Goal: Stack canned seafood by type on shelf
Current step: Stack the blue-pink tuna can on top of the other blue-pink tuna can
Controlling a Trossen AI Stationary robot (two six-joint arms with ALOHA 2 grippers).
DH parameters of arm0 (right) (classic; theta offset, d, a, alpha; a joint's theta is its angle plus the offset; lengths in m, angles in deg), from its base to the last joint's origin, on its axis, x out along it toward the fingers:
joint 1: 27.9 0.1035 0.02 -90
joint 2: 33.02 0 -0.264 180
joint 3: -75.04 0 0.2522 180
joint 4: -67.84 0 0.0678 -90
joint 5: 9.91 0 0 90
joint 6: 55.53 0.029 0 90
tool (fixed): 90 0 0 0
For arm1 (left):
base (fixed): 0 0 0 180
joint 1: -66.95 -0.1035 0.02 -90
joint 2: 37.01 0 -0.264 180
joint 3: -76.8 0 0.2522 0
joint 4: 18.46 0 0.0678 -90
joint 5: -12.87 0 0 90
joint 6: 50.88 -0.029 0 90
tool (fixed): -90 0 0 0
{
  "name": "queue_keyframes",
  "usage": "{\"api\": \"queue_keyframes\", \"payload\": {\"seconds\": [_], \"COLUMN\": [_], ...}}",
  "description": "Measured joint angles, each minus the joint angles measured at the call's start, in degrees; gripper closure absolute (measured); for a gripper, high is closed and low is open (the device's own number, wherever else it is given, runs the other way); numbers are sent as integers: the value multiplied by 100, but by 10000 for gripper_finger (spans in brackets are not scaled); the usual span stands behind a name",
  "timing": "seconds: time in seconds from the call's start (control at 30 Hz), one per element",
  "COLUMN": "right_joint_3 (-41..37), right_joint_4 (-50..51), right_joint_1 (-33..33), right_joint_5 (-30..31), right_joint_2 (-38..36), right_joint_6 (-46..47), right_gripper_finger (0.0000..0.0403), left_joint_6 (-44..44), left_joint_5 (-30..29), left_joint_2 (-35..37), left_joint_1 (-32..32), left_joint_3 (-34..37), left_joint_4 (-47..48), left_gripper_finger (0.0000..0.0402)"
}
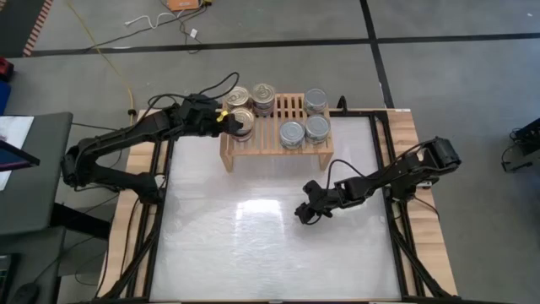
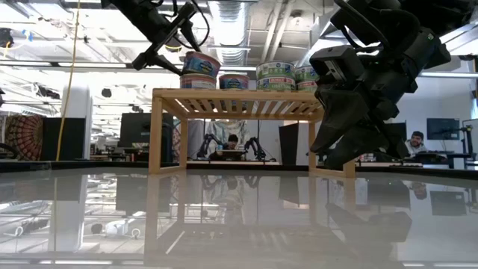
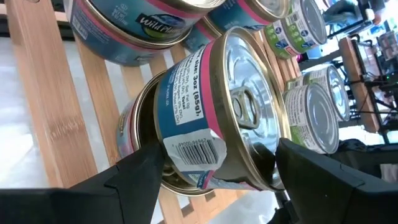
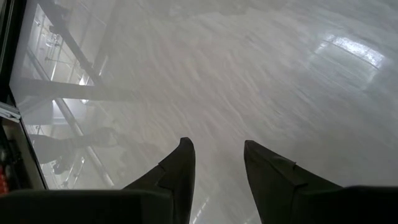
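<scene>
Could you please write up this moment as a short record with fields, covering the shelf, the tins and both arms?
shelf: low light-wood slatted rack at the table's far edge
tins on shelf: gold pull-ring tins on its left side, silver-topped round tins on its right
left end effector: part open around the blue-and-pink-labelled gold pull-ring tin, tilted on a stack at the shelf's left end
right end effector: open, empty, over the bare white tabletop

I'm seeing a grey floor point(image 1: 439, 93) crossed by dark lines, ceiling strip lights point(image 2: 30, 66) glowing, and possibly monitors point(image 2: 442, 128) standing far right.
</scene>
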Motion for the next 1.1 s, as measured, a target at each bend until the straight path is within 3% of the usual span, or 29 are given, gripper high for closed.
{"api": "queue_keyframes", "payload": {"seconds": [1.1], "right_joint_3": [0], "right_joint_4": [1], "right_joint_1": [0], "right_joint_5": [1], "right_joint_2": [0], "right_joint_6": [112], "right_gripper_finger": [239], "left_joint_6": [-69], "left_joint_5": [214], "left_joint_2": [361], "left_joint_1": [0], "left_joint_3": [2], "left_joint_4": [433], "left_gripper_finger": [107]}}
